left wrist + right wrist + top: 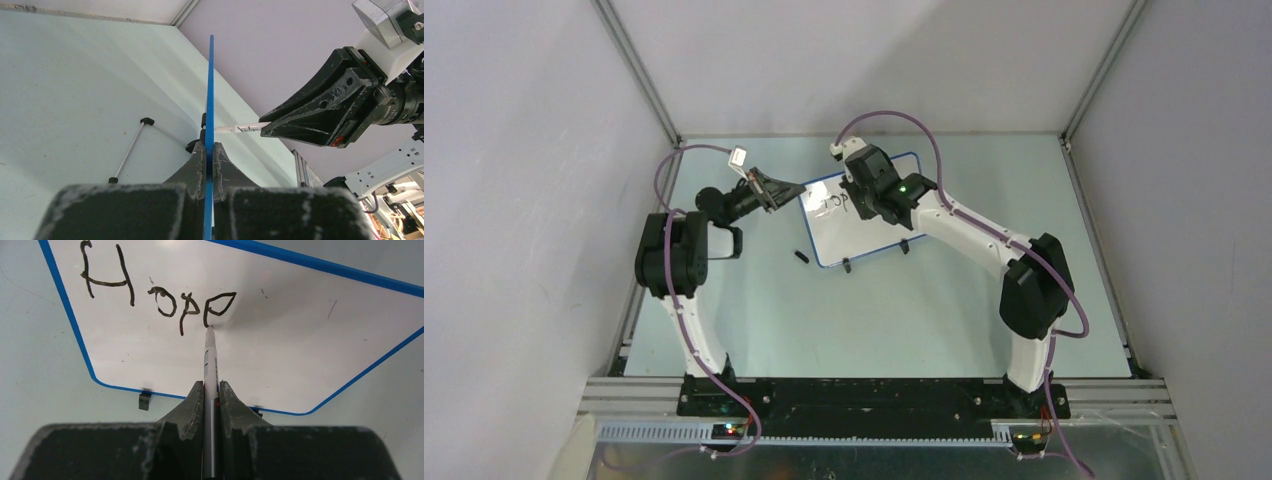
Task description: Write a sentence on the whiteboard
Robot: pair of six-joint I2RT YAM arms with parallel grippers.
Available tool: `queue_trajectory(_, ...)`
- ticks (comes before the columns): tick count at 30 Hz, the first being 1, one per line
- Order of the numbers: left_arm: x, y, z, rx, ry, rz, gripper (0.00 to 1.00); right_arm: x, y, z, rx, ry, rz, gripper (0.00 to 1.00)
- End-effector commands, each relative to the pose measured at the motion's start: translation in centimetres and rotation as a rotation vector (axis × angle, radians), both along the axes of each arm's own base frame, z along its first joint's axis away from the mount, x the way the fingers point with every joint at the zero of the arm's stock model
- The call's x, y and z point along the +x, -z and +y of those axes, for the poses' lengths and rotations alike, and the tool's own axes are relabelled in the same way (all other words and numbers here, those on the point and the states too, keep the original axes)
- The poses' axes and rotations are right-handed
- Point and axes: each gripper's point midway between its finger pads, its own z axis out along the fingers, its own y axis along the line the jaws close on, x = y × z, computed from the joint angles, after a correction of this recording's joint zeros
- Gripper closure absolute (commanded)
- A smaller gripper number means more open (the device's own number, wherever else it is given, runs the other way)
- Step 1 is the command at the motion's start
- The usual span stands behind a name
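Your whiteboard (pixel 869 235) sat on the table (pixel 874 320) close to the far edge, about midway between the left and right edges, its two clip feet on the nearer side. From the top view you could see your left gripper (pixel 796 190) at the board's left edge and your right gripper (pixel 856 200) over its far part. That arm covered the end of the writing there, so only a few dark strokes showed. The right wrist view gave you what the top view hid: the sentence (pixel 160 295) so far read "Hope" in black, running along the upper left of the white face. The marker (pixel 210 360) was pinched between the right fingers, its tip touching the board at the foot of the last letter. Both clip feet (pixel 144 400) showed under the blue frame in that view. The left wrist view showed you the board edge-on as a thin blue line, with the left fingers pressed against both faces, clamping it. It also showed the right gripper from the side, the marker's white barrel reaching from its jaws to the board's face. Only the top view let you see a small black cap (pixel 801 257) lying on the table just beside the board's near left corner.
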Motion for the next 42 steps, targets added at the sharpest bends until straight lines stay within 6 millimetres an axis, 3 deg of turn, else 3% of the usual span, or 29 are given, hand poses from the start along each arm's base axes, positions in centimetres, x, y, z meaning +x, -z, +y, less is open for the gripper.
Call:
queue_trajectory(1, -0.4, -1.2, -0.3, 0.012, 0.033, -0.074, 1.00, 1.4, -1.7, -1.4, 0.016, 0.056, -0.047, 1.00)
queue_trajectory(8, -0.4, -1.2, -0.3, 0.012, 0.032, -0.075, 1.00, 1.1, -2.5, -1.1, 0.042, 0.037, -0.053, 1.00)
queue_trajectory(14, -0.4, -1.2, -0.3, 0.012, 0.031, -0.075, 1.00, -0.7, -6.4, -0.1, 0.136, -0.036, -0.127, 1.00)
queue_trajectory(18, -0.4, -1.2, -0.3, 0.012, 0.032, -0.076, 1.00, -1.9, -7.5, 0.1, 0.184, -0.067, -0.144, 1.00)
queue_trajectory(27, -0.5, -1.2, -0.3, 0.013, 0.030, -0.077, 1.00, -3.9, -5.0, 0.2, 0.189, -0.061, -0.174, 1.00)
queue_trajectory(34, -0.4, -1.3, -0.3, 0.013, 0.028, -0.079, 1.00, -4.6, -5.0, 0.1, 0.256, -0.064, -0.211, 1.00)
queue_trajectory(42, -0.4, -1.4, -0.3, 0.012, 0.032, -0.077, 1.00, -4.6, -5.2, 1.7, 0.353, -0.071, -0.193, 1.00)
